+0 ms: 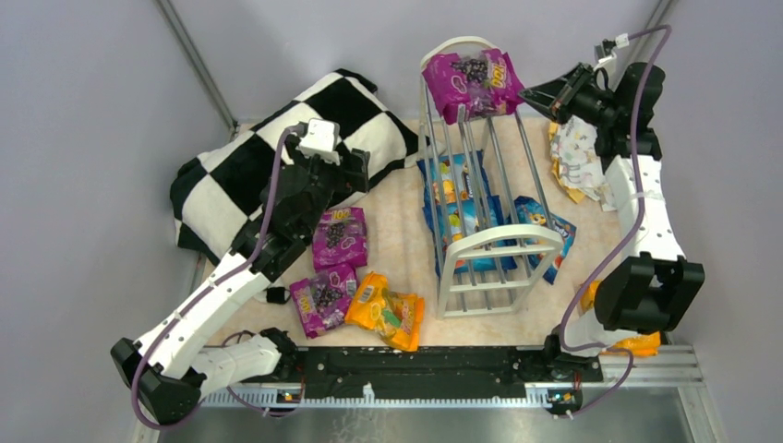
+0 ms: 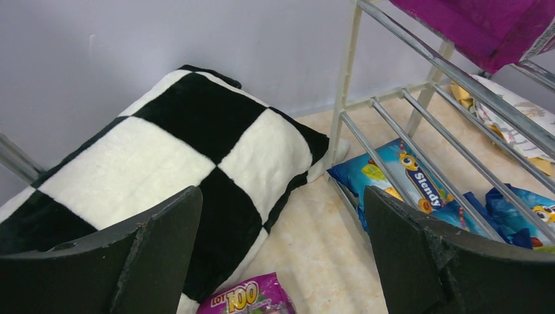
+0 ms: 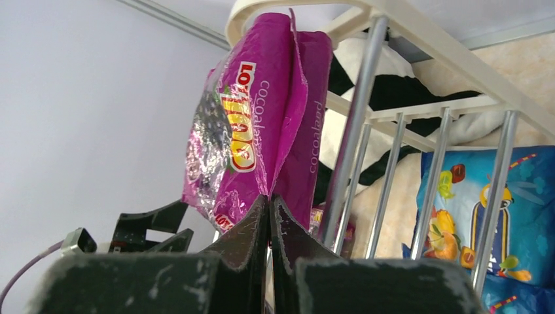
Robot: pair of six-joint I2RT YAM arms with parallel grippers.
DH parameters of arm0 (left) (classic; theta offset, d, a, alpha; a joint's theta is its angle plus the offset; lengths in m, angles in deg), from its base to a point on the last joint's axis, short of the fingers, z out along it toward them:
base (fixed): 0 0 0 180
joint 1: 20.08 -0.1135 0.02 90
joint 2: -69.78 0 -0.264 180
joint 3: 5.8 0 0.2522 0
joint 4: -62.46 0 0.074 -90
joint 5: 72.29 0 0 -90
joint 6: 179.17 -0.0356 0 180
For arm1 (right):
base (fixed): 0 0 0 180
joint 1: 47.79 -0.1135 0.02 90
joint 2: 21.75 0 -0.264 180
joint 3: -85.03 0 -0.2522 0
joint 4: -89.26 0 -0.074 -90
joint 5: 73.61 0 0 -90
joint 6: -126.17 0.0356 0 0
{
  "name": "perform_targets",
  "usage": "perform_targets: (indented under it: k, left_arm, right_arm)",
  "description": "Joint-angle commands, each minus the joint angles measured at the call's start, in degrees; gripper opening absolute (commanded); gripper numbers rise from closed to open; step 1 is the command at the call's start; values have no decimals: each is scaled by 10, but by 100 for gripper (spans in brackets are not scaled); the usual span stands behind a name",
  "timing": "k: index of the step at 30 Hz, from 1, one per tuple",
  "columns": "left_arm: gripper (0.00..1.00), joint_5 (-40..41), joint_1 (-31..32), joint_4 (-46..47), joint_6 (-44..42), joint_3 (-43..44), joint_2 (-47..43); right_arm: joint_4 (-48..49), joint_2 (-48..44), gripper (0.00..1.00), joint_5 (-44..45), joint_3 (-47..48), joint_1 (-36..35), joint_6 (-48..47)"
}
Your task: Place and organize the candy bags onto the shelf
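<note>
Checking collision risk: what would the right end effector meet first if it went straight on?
Likely the purple candy bag atop the shelf, just ahead of its fingertips; depth unclear.

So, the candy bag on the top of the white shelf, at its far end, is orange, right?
Not orange: the candy bag on the top of the white shelf, at its far end, is purple, as the top external view shows.

Purple bags [image 1: 339,237] 3; shelf [image 1: 499,237] 1; pillow [image 1: 277,157] 1.
</note>
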Motion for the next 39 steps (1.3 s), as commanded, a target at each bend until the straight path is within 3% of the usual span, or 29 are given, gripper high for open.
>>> perform_targets:
  k: [1,11,14,17,21,25,30,34,39]
  left_arm:
    - [99,-21,-2,-8,53,18,-8]
    - [99,-25,-2,-42,95,8,-22]
    - [99,-32,-2,-56,109,9,-23]
    - [99,-38,-2,-78,123,11,-28]
    - [99,-51,-2,-117,147,6,-40]
    - [99,-67,-2,-165,196,-15,-61]
    - [99,-130,-2,-213,272,-70,-73]
    - [99,-162,-2,-251,336,-117,-67]
    - [99,-263,-2,-280,381,-156,-50]
  right_arm:
    - [38,-35,0,0,-1,-15,11]
    - [69,-47,0,18,-43,-24,32]
    - [22,-44,0,24,-22,-23,-1]
    - [-45,-41,23,30,23,-17,-50]
    - [-204,-58,54,93,106,6,-170]
    - [-275,-133,76,182,96,11,-265]
    - [-275,-282,80,304,-40,10,-317]
    - [-235,-393,83,353,-181,5,-312]
    - [-254,-429,84,408,-227,-49,-326]
